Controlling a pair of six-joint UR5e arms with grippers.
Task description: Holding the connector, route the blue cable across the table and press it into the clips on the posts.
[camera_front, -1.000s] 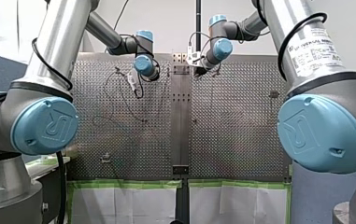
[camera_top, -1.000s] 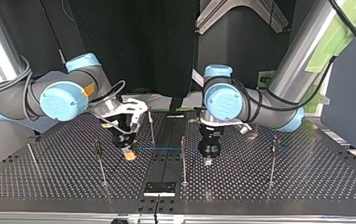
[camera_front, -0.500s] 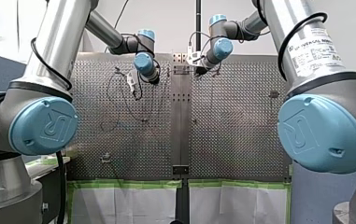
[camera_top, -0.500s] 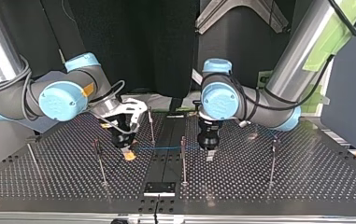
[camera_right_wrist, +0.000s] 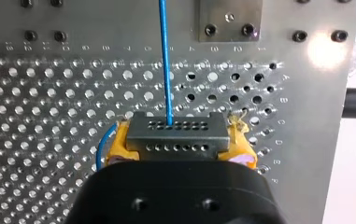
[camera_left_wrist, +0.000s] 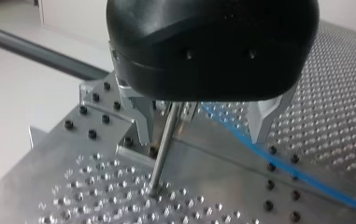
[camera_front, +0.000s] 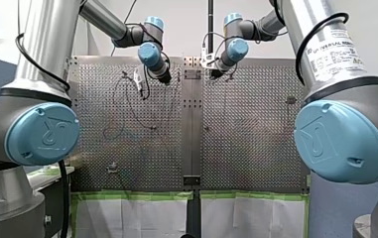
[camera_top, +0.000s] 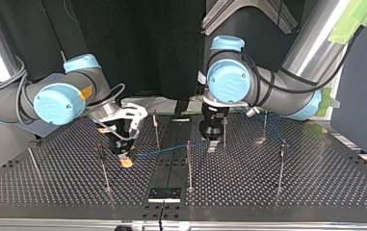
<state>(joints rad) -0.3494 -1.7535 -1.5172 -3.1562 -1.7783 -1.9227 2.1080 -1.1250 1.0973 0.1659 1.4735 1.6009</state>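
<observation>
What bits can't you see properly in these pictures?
1. Clips on the posts: top view, too small to tell.
2. Top of the post inside my left gripper: left wrist view, hidden by the gripper's black body.
3. Blue cable, far end: left wrist view, cut off by the edge.
4. Connector, underside: right wrist view, covered by my right gripper.

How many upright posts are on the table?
7 posts in the top view: four nearer the camera, three farther back. Others may be hidden.
</observation>
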